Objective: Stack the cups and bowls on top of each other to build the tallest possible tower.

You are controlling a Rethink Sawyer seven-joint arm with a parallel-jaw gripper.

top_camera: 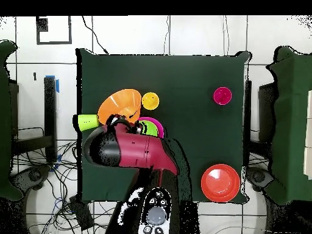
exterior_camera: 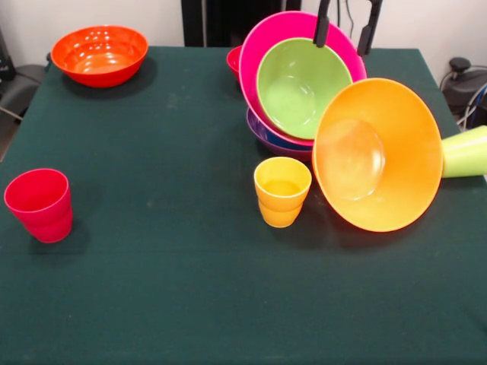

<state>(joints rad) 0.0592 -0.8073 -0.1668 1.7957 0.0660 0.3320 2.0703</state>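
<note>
While the pincer (exterior_camera: 348,30) hangs at the top of the front view, its two dark fingers (exterior_camera: 323,23) stand apart, released, one tip just at the rim of the large pink bowl (exterior_camera: 255,57) and the other clear of it. That pink bowl is tipped on edge directly under the pincer, with the lime green bowl (exterior_camera: 300,85) nested inside it and facing the camera. Beneath the pair lies the purple bowl (exterior_camera: 262,131), with a sliver of blue bowl (exterior_camera: 283,142) showing inside it; this leaning pile is the tower. A small red bowl (exterior_camera: 233,59) peeks out behind the pink rim, at the picture's left of it.

Below the pincer, to the picture's right, the light orange bowl (exterior_camera: 378,154) stands on its rim, touching the pile, and a lime green cup (exterior_camera: 466,151) lies on its side against the bowl's back. The yellow cup (exterior_camera: 282,191) stands upright just in front of the pile. Well apart, the red cup (exterior_camera: 39,204) stands upright, and the red-orange bowl (exterior_camera: 100,55) rests at a far corner of the dark green surface (exterior_camera: 167,258).

From overhead, the red and black arm (top_camera: 131,149) covers most of the pile. No brands, labels or writing can be read.
</note>
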